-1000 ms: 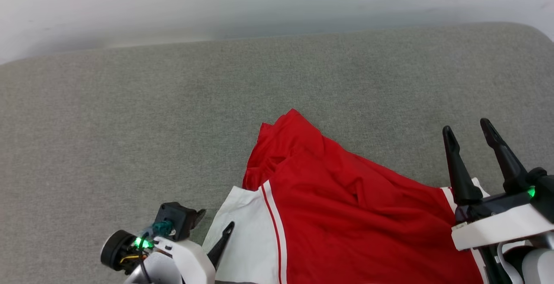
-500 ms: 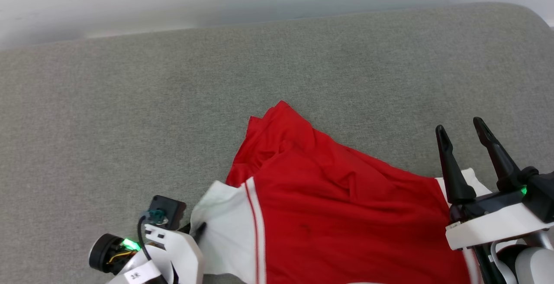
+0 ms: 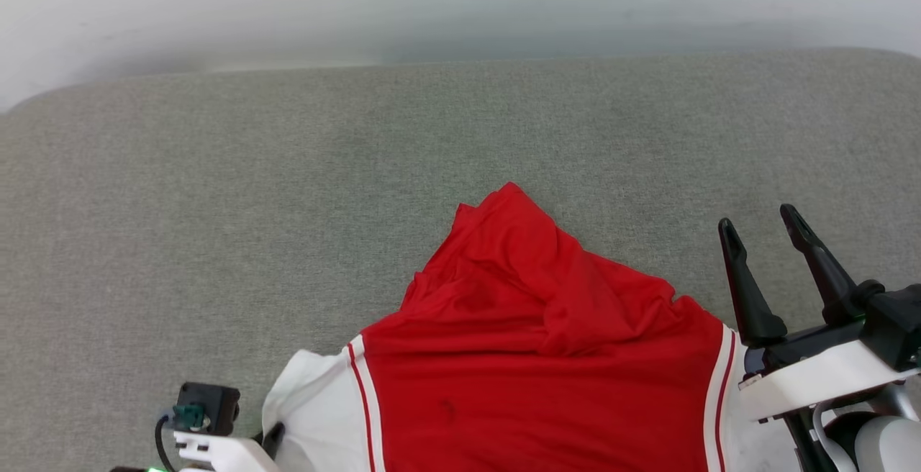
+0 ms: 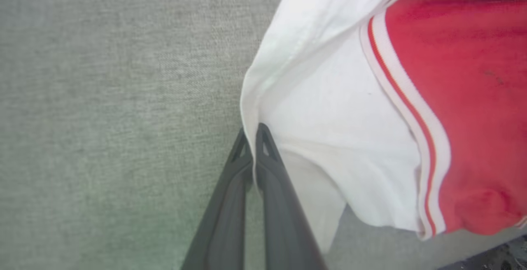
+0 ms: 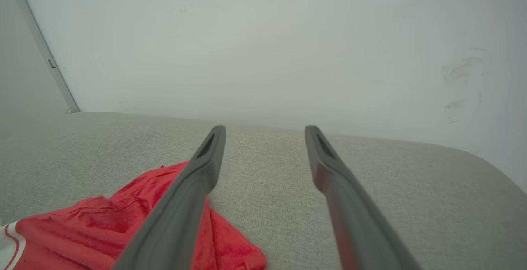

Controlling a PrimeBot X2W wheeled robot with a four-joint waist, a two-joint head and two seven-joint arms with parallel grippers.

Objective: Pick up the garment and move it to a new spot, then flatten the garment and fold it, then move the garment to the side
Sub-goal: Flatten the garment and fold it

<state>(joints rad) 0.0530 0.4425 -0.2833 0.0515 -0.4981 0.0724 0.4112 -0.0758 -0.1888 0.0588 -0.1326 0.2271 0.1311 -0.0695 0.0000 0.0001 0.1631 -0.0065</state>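
The garment (image 3: 532, 357), red with white sleeves and red-and-white trim, lies rumpled near the front of the grey cushion (image 3: 288, 191). Its lettering is hidden. In the left wrist view my left gripper (image 4: 252, 132) is shut on the edge of the white sleeve (image 4: 329, 109), which is pinched between the two dark fingers. In the head view that gripper (image 3: 272, 437) sits at the bottom left against the sleeve. My right gripper (image 3: 757, 219) stands open above the garment's right shoulder, with nothing between its fingers (image 5: 206, 159). The red cloth (image 5: 123, 220) lies below and left of them.
The grey cushion reaches back to a pale wall (image 3: 460, 4) and rounds off at its right corner (image 5: 473, 159). A wall seam (image 5: 41, 52) runs at the far left of the right wrist view.
My left gripper has shut on the white sleeve edge. The garment has spread wider to the left and its red peak has stayed about as far from the cushion's back edge. The camera has shifted. The right gripper stays open.
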